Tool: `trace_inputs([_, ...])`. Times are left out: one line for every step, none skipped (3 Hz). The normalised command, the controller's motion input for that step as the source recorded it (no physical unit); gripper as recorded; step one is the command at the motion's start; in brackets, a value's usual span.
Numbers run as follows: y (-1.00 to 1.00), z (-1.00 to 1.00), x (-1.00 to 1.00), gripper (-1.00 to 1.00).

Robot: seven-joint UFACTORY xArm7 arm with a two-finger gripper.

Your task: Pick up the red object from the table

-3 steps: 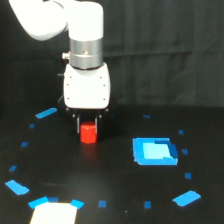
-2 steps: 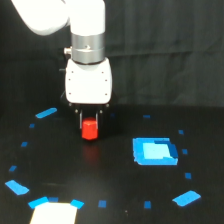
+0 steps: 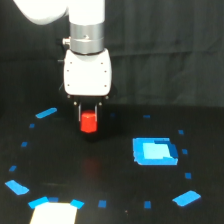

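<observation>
**One red cylinder gripped above the black table**

One small, matte red-orange cylinder (image 3: 89,122) shows, plain and short, its top between the two dark fingers of the single white, boxy gripper (image 3: 89,116). The fingers are closed against its sides, and it hangs clear of the wide, flat black table (image 3: 100,175). One larger blue square patch (image 3: 154,151) lies toward the exterior view's right. About a dozen small blue tape marks (image 3: 46,113) ring the surface, and one pale rectangular sheet (image 3: 54,213) sits at the bottom edge.
</observation>
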Motion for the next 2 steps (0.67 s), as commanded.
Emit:
trace_inputs([-0.37,1.00,0.35,-0.33])
trace_inputs([-0.21,0.92,0.18,-0.39])
